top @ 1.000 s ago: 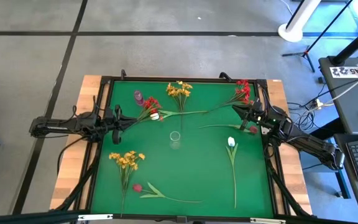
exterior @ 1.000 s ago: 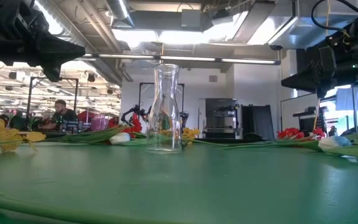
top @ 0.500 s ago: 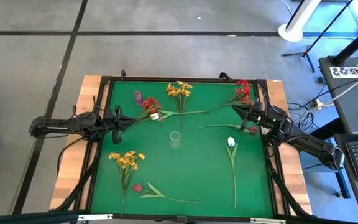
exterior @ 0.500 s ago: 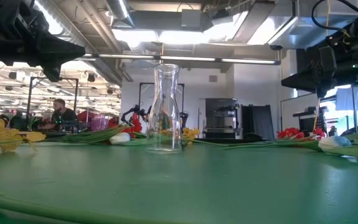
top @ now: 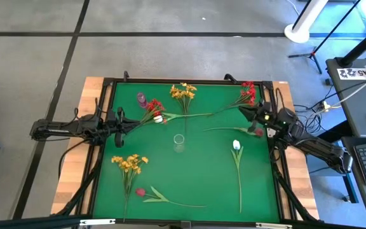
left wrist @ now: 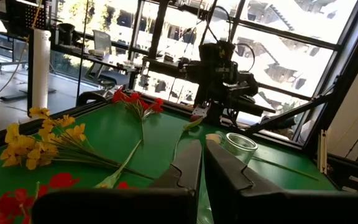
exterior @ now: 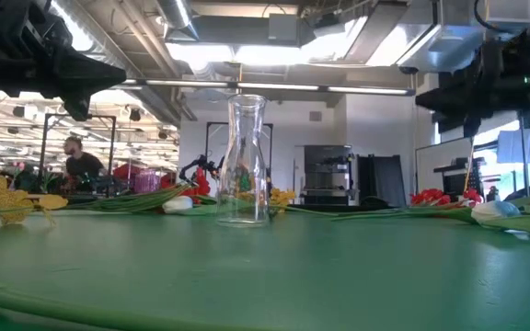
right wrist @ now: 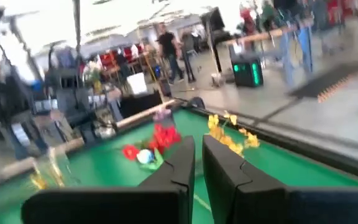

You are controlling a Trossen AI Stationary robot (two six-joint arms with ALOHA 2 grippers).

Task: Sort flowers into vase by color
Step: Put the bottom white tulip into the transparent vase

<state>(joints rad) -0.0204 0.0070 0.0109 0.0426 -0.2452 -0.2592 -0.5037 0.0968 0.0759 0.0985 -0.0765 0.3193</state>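
From above, artificial flowers [top: 129, 163] on thin green stems lie scattered on the green felt mat [top: 202, 178] around a clear glass vase [top: 179, 142].

The low view shows its carafe shape, empty.

Wrist views: the left gripper [left wrist: 201, 163] and right gripper [right wrist: 197, 163] seem nearly closed, empty.

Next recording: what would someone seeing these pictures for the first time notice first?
The clear glass vase stands empty at the middle of the green table, with flowers lying scattered around it: yellow clusters and red clusters along the far edge, a white bud to the right. The left gripper and right gripper hover at opposite sides, fingers nearly shut and empty.
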